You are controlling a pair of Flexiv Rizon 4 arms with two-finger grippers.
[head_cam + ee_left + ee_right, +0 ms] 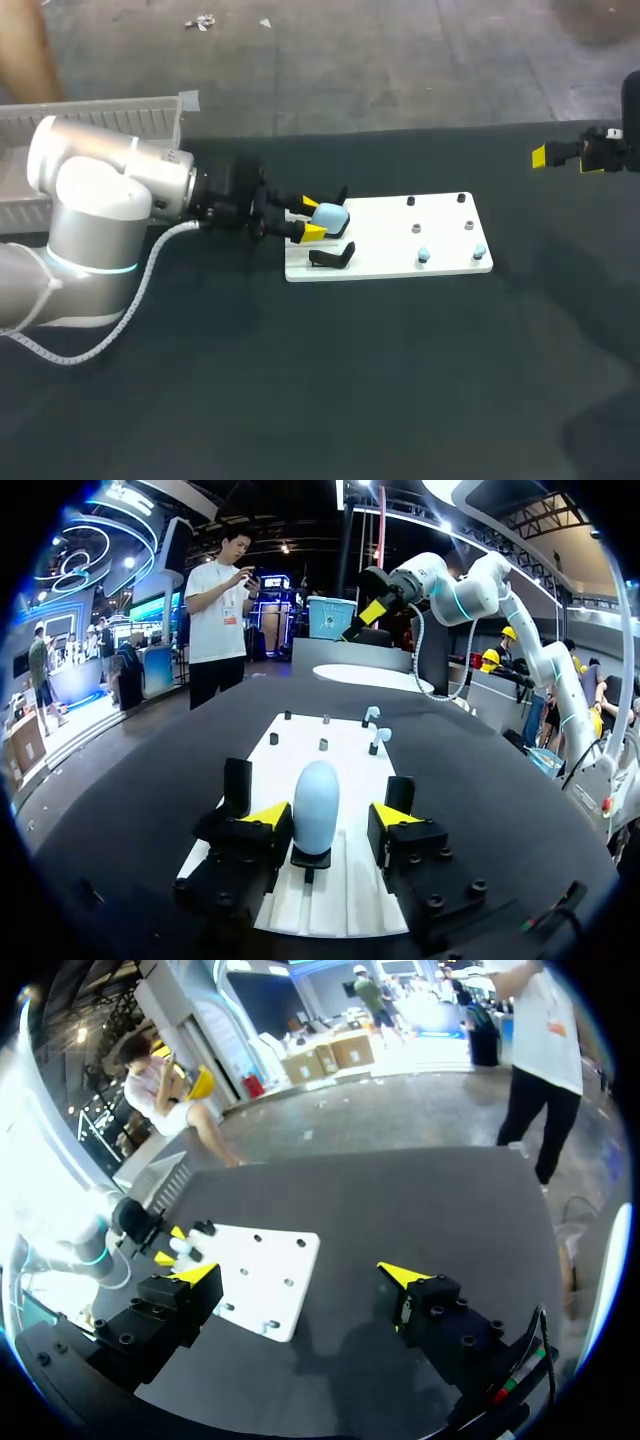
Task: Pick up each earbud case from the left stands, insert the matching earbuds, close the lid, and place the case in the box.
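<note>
Left gripper (pixel 330 818): held open astride the pale blue earbud case (pixel 316 802), nothing gripped. One finger is seen almost touching the case, the other apart from it.
Case: seated upright on its black stand (pixel 311 858), at the white board (pixel 345 770)'s end nearest the left arm.
Earbuds (pixel 423 256): set on pegs at the board's opposite end.
Right gripper (pixel 560 153): positioned well beyond that far end, spread wide, empty.
Risk judged: with uneven closing, the case could be tipped off its stand.

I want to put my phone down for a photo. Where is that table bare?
The table is bare from the board to its near edge, and between the board and the right tool. Crowded: the board's left end, where the left tool flanks the case.
</note>
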